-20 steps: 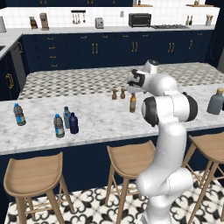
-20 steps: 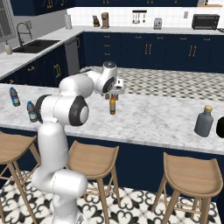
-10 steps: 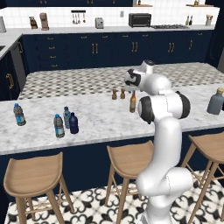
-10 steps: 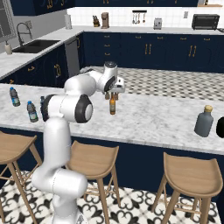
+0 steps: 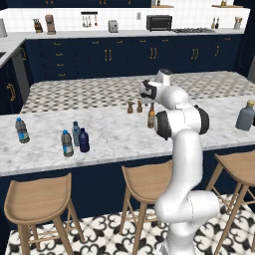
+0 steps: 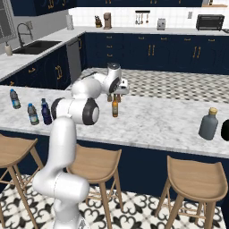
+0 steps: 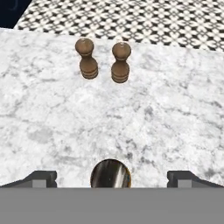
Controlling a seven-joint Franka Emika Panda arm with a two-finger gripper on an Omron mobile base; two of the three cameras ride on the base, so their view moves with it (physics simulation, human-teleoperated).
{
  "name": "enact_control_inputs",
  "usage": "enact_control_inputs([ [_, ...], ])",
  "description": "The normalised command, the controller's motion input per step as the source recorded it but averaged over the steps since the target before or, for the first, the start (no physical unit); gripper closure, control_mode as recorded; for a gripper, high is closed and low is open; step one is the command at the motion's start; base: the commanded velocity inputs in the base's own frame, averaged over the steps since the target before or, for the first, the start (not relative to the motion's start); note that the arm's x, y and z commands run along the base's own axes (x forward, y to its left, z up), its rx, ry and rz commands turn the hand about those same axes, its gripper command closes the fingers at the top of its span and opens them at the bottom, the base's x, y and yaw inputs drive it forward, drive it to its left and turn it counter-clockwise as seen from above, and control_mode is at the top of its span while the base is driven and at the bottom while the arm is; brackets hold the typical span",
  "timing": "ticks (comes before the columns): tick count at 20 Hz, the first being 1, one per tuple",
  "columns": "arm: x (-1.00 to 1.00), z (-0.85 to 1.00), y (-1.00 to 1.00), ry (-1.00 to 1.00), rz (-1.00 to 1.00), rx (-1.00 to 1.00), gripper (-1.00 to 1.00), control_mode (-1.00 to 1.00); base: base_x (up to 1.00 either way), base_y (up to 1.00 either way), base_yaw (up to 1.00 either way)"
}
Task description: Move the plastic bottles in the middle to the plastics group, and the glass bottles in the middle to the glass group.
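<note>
The gripper (image 7: 111, 176) hangs above the amber bottle (image 7: 111, 174) on the marble counter (image 7: 43, 131), fingers spread wide and holding nothing. The bottle's top sits midway between the fingertips (image 7: 40, 178), touching neither. Two brown shakers (image 7: 104, 60) stand farther off.

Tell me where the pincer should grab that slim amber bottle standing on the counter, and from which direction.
Grip the amber bottle around its narrow neck, coming straight down from above. It stands upright, and the hand view already looks down on its top, centred between the spread fingertips of the pincer. The two brown shakers stand well apart from it, so a straight descent looks unobstructed.
</note>
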Motion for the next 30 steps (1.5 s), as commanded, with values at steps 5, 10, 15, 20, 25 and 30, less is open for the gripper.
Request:
enact_control_inputs([
  [5,0.09,-0.04,-0.07,0.09,0.0,0.0,-1.0,-1.0,0.0,0.0,0.0],
  [10,-0.01,-0.1,-0.02,0.08,0.0,0.0,-1.0,-1.0,0.0,0.0,0.0],
  [15,0.0,-0.06,0.0,0.0,0.0,0.0,-1.0,-1.0,0.0,0.0,0.0],
  [20,-0.1,-0.05,0.0,0.0,0.0,0.0,1.0,-1.0,0.0,0.0,0.0],
  [25,-0.23,-0.14,0.0,0.0,0.0,0.0,1.0,-1.0,0.0,0.0,0.0],
  [30,-0.08,-0.04,0.0,0.0,0.0,0.0,1.0,-1.0,0.0,0.0,0.0],
])
